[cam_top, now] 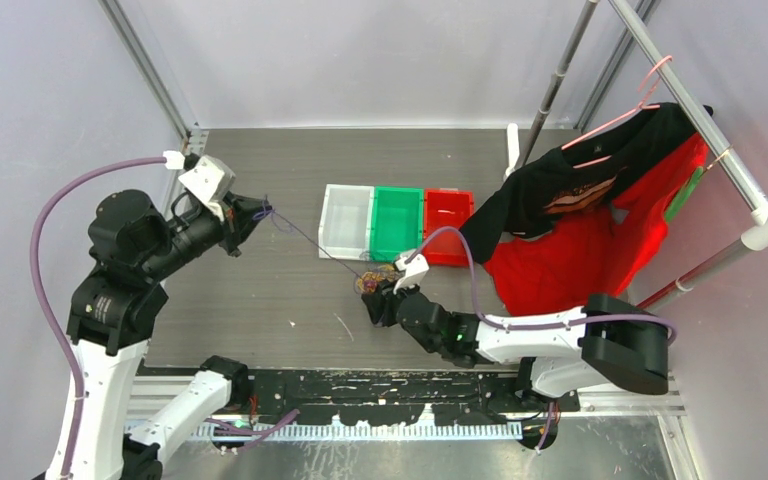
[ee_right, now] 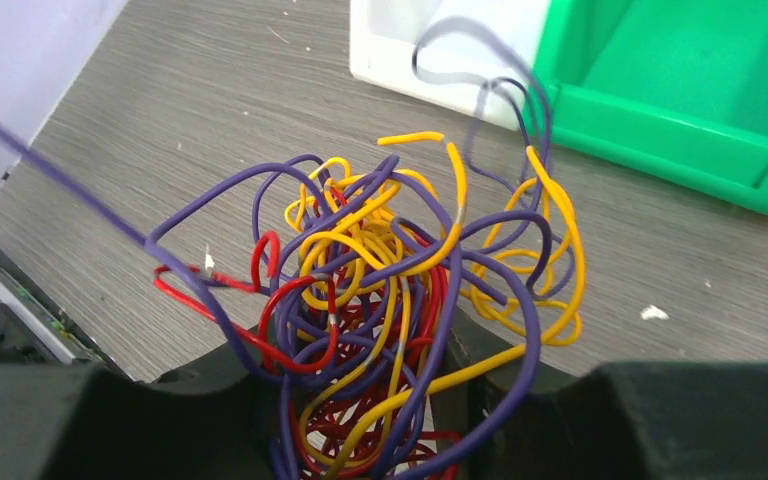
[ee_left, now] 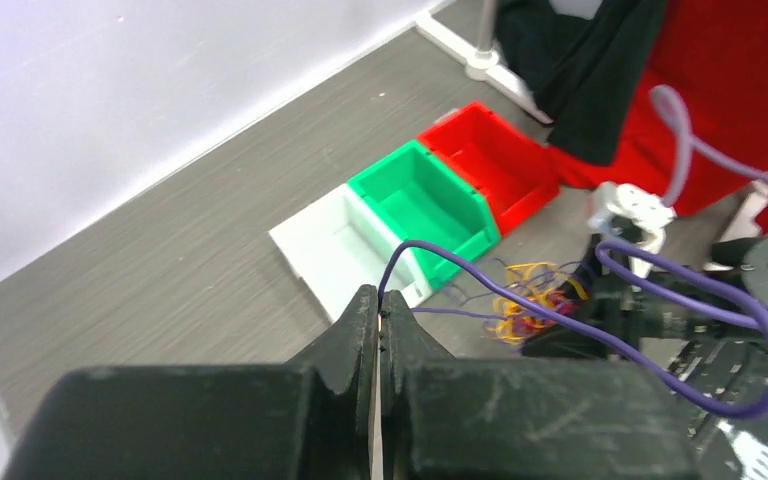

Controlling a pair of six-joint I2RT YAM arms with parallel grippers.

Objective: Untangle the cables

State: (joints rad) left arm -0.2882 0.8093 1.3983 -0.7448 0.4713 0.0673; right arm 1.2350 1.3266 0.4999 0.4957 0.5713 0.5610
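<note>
Grey wood-grain tabletop (cam_top: pixel 260 300) stretches from the arms' bases toward a pale back wall. Nearest, the right gripper (ee_right: pixel 360 400) sits low at the table's middle, its two black fingers (ee_right: pixel 230 385) standing on either side of the cables (ee_right: pixel 380 290), a knot of purple, orange-yellow and red loops that fills the gap between them. Whether the jaws actually press on the knot I cannot tell. Farther left and raised above the surface, the left gripper (ee_left: pixel 380 315) is clenched on one purple strand (cam_top: pixel 310 238), which runs in a straight line down to the knot. Just beyond the knot stand three bins in a row, touching: white bin (cam_top: pixel 345 222), green bin (cam_top: pixel 397 222), red bin (cam_top: pixel 448 225). At far right, a black shirt (cam_top: pixel 570 185) and a red garment (cam_top: pixel 600 255) hang from a rail (cam_top: pixel 730 160).
</note>
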